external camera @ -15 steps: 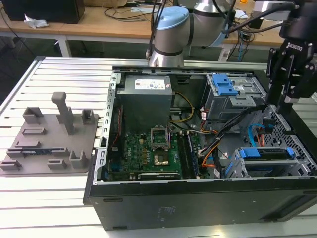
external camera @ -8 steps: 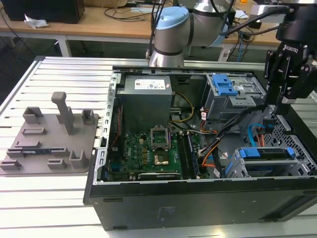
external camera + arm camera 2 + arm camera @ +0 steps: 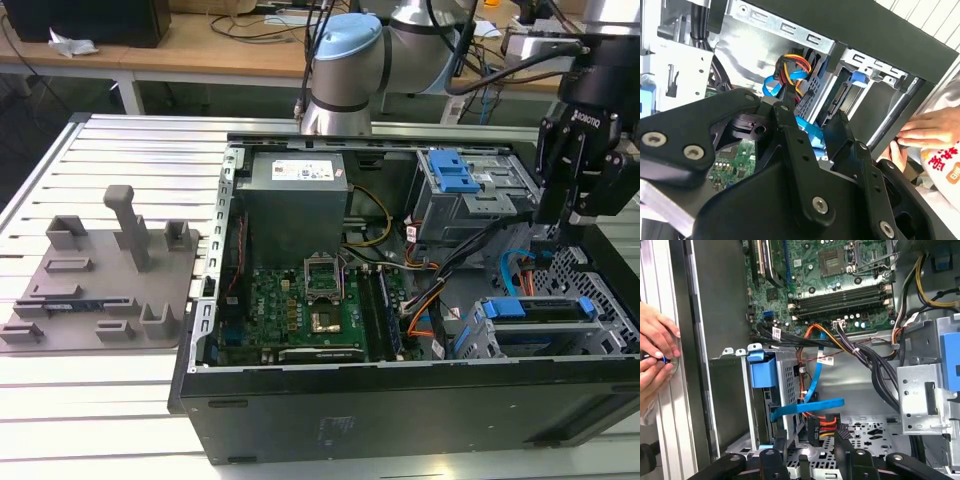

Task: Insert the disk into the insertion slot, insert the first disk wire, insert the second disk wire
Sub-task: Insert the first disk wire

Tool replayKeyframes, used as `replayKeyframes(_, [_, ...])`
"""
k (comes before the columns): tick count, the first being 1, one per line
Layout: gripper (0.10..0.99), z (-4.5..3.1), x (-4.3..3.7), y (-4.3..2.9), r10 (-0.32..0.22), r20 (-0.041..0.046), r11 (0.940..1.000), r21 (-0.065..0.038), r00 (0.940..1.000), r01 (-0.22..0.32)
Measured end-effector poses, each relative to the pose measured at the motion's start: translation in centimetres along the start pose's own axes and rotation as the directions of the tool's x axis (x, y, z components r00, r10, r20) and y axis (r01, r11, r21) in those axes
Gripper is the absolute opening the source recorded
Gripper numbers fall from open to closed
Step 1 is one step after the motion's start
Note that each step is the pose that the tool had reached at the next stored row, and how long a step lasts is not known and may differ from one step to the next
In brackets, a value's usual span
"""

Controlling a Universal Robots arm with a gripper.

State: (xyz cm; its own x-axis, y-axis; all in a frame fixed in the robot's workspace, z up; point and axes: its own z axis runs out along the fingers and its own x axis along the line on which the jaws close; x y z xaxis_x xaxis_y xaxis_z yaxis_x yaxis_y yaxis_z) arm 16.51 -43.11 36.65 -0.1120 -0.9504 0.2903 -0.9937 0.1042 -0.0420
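Finds disk point(image 3: 535, 308) lying in insertion slot point(image 3: 478, 345). Notes gripper point(image 3: 810, 440) open, poised just beside black power connector point(image 3: 821, 426). Judges snagging on loose blue data cable point(image 3: 807, 407) possible, likewise contact with person's hands point(image 3: 657, 347) at case point(image 3: 695, 365) edge.

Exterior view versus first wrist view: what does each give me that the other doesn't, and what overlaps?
Exterior view: the grey fixture plate beside the case, and the power supply. First wrist view: a person's hands at the case edge, and a black wire connector ahead of the open gripper. Both: the motherboard and the disk, sitting in the insertion slot.
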Motion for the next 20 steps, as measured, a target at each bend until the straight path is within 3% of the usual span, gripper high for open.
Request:
replayKeyframes(2, [0.502, 0.11, -0.03, 0.01, 0.008, -0.002, 0.9999, 0.01, 1.0, -0.008])
replayKeyframes(7, [0.502, 0.48, -0.15, 0.1, 0.048, -0.0168, 0.9988, 0.008, 0.9987, -0.048])
replayKeyframes(9, [0.502, 0.56, -0.27, 0.31, 0.05, -0.0268, 0.9987, 0.01, 0.9984, -0.05])
replayKeyframes(10, [0.502, 0.52, -0.44, 0.52, 0.05, -0.054, 0.9987, 0.015, 0.9973, -0.049])
replayKeyframes(11, [0.502, 0.51, -0.56, 0.59, 0.05, -0.0874, 0.9986, 0.02, 0.9949, -0.048])
replayKeyframes(12, [0.502, 0.46, -0.95, 0.64, 0.05, -0.0917, 0.9986, 0.021, 0.9945, -0.048])
replayKeyframes(14, [0.502, 0.53, -1.56, 0.73, 0.05, -0.0924, 0.9986, 0.022, 0.9945, -0.048])
replayKeyframes(17, [0.502, 0.96, -1.7, 1.0, 0.058, -0.0934, 0.9976, 0.043, 0.9939, -0.054])
replayKeyframes(20, [0.502, 1.12, -2.17, 1.11, 0.058, -0.0977, 0.9975, 0.044, 0.9935, -0.054])
